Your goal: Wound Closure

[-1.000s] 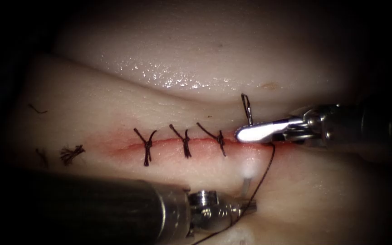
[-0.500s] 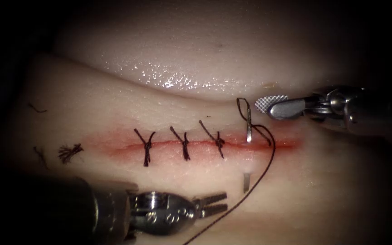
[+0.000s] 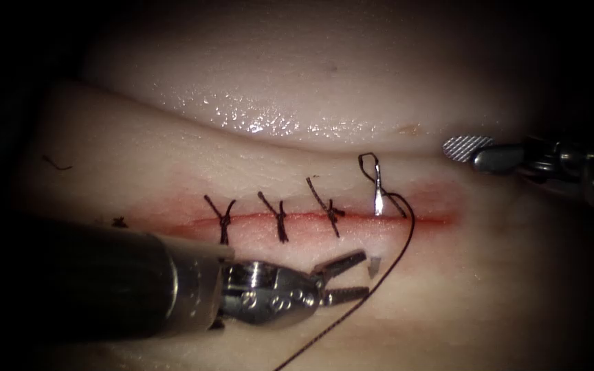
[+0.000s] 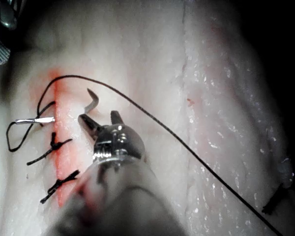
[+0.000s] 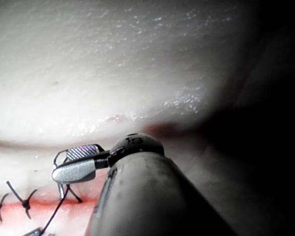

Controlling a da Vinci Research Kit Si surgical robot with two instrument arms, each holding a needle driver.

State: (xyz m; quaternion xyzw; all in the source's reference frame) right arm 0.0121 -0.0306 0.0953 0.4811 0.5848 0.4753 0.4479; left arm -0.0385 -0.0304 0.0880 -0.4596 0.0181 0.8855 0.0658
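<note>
Left tool (image 3: 353,276) has its jaws apart, holding nothing, just beside the needle's tip on the near side of the cut (image 3: 324,217). Right tool (image 3: 472,152), far right, also gapes empty. Needle (image 3: 377,196) sits through the tissue (image 3: 276,165), thread (image 3: 386,271) trailing near.

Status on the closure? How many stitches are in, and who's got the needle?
Done: three knotted stitches across the cut. In hand: the needle sits through the tissue at a fourth site, tip out below the cut, thread trailing. Left tool open beside the tip, right tool open, both holding nothing. Left: this stitch is untied.
</note>
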